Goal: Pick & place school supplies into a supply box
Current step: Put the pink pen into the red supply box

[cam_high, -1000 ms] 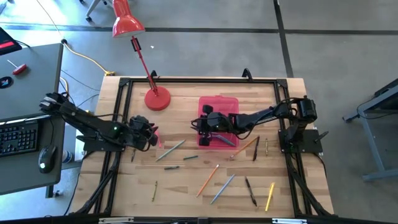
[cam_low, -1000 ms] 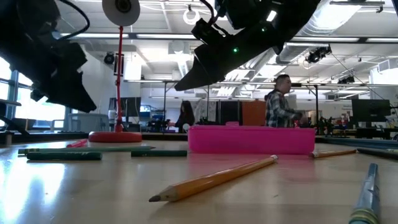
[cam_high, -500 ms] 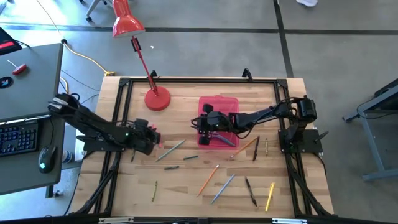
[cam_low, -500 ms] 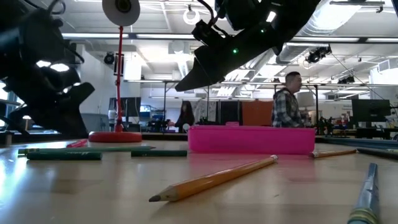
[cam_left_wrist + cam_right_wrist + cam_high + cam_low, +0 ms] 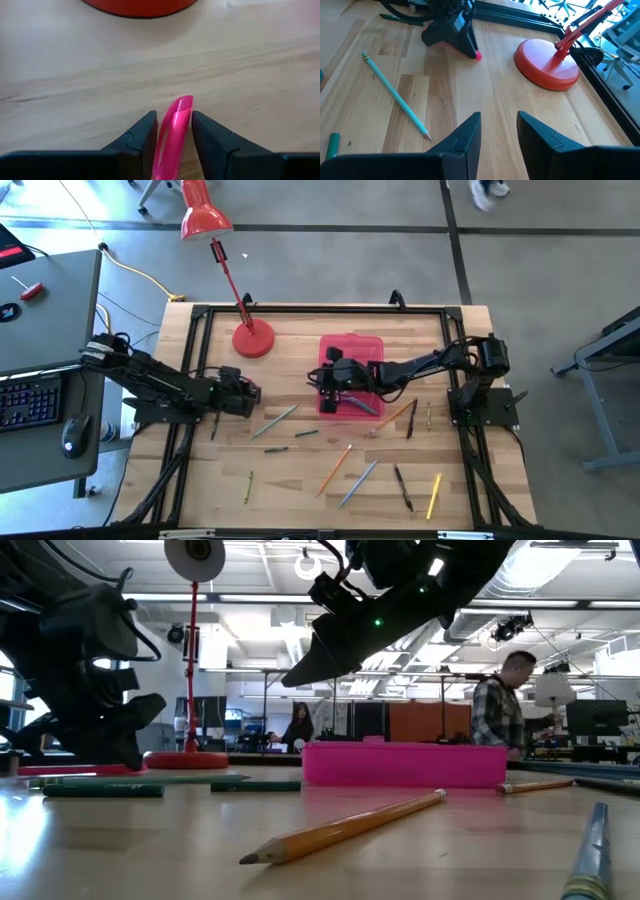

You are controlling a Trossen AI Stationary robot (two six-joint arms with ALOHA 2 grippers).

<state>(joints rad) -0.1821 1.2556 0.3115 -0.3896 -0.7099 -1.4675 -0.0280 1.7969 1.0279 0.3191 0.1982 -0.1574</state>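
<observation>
the left gripper (image 5: 172, 137) is low over the table (image 5: 300, 480), near the red lamp base (image 5: 252, 340), and its two fingers are closing around a pink pen (image 5: 172, 130) that pokes out past the tips. this could go wrong: the pen is smooth and thin, so i think it could slip out or tip sideways on the way to the box, and it would drop back on the wood. the pen also sticks out in front, so it could bump the lamp base, which is just ahead of it. the pink supply box (image 5: 352, 372) sits in the middle of the table, well apart from this gripper. the right gripper (image 5: 497, 132) hangs over the box with its fingers spread and nothing between them. that arm is right above the box, so the two arms could knock into each other if the left one comes in to drop the pen. i cannot tell what is inside the box, because the right arm covers most of it from above and from table height only its pink wall (image 5: 405, 765) shows. many supplies lie loose on the wood: a green pencil (image 5: 395, 96) between the two grippers, an orange pencil (image 5: 335, 468) nearer the front, a yellow one (image 5: 434, 495) at the front right, and more thin ones around them. so i think the job is far from done.
</observation>
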